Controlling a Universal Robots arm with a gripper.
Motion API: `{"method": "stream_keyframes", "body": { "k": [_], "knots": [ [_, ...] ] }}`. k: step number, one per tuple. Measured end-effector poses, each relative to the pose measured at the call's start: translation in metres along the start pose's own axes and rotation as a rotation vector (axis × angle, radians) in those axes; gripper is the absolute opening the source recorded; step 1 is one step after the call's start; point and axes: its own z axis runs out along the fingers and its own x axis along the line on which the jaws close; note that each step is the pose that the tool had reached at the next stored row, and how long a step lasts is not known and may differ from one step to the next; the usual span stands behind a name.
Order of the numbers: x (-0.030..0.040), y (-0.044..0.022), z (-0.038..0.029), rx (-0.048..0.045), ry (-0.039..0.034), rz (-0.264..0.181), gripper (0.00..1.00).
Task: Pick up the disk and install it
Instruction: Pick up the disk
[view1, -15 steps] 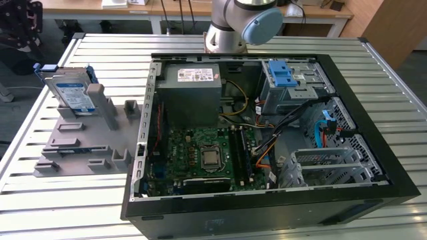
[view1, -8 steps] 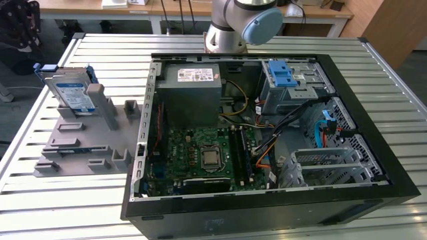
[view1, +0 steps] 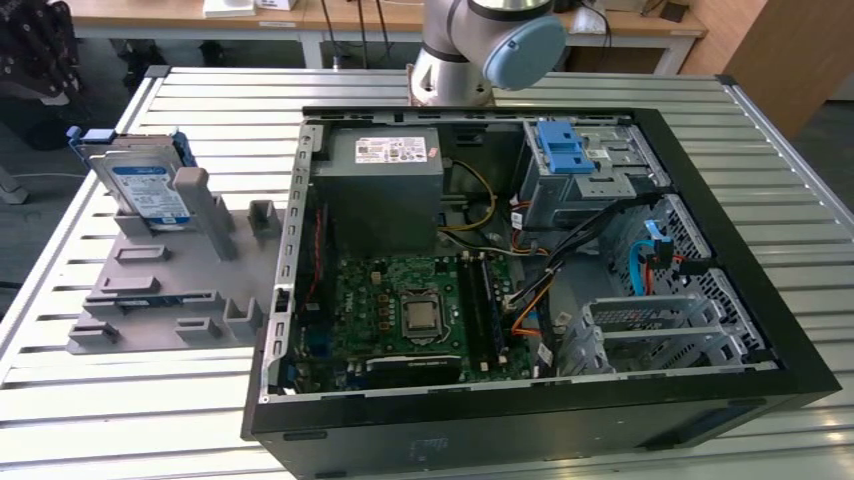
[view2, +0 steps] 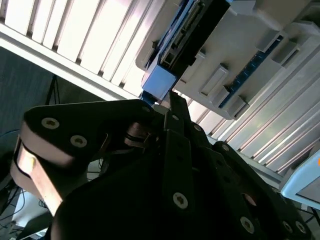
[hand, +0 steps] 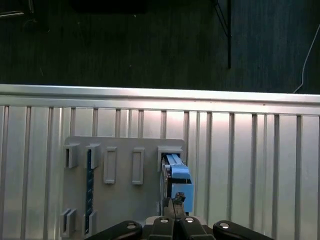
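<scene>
— Exterior view: where is the disk seen?
— The disk (view1: 144, 185) is seen standing on edge in a grey holder (view1: 160, 290) on the slatted table (view1: 200, 100). It is at the exterior view's left, beside the open computer case (view1: 747, 200). Nothing is touching it.
— And the arm?
— The arm (view1: 481, 45) is seen rising behind the case, at the table's far edge.
— How is the gripper posed?
— In both wrist views the gripper (hand: 174, 204) (view2: 176, 107) is pointed down at the blue-framed upper edge of the disk (hand: 176, 172) (view2: 182, 35), above the holder (hand: 125, 200) (view2: 240, 65). The fingertips are drawn together into one narrow point, and nothing is pinched between them.
</scene>
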Motion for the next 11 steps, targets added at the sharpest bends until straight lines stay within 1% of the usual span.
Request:
{"method": "stream_keyframes", "body": {
  "k": [1, 5, 6, 7, 8, 10, 11],
  "knots": [
    [0.0, -0.0001, 0.0002, 0.002, 0.0, 0.0, 0.11],
    [0.0, 0.0, 0.0002, 0.0021, 0.0002, 0.0, 0.11],
    [0.0, 0.0, 0.0002, 0.0021, 0.0001, 0.0, 0.17],
    [0.0, 0.0, 0.0002, 0.0021, 0.0003, 0.001, 0.17],
    [0.0001, -0.0001, 0.0003, 0.0021, 0.0011, 0.007, 0.23],
    [0.0001, 0.0, 0.0012, 0.0024, 0.0022, 0.037, 0.35],
    [0.0001, 0.0, 0.0018, 0.0024, 0.0022, 0.055, 0.35]
  ]
}}
